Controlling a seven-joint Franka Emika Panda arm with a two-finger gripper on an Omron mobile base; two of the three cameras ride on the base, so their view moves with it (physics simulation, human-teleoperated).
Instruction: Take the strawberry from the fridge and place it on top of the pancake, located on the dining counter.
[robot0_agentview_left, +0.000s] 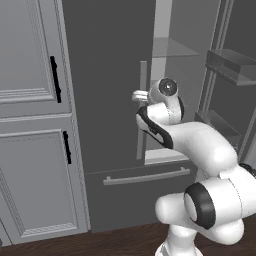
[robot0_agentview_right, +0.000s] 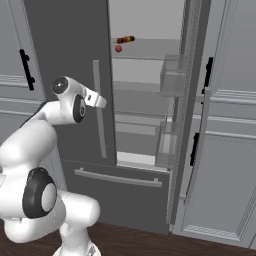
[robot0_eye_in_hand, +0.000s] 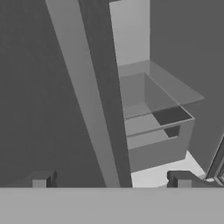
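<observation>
Arm reaching level toward the fridge (robot0_agentview_right: 70, 50); released tool (robot0_eye_in_hand: 111, 180) straddling its closed door's handle (robot0_eye_in_hand: 83, 96); strawberry (robot0_agentview_right: 118, 48) lying on upper shelf (robot0_agentview_right: 145, 50).

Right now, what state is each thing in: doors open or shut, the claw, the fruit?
fridge: right door swung open, left door shut.
gripper: open, holding nothing, beside the left door's bar handle.
strawberry: resting on an upper shelf inside the fridge, untouched.
elongated red-and-orange item: lying on the same shelf, just behind the strawberry.
freezer drawer: shut.
</observation>
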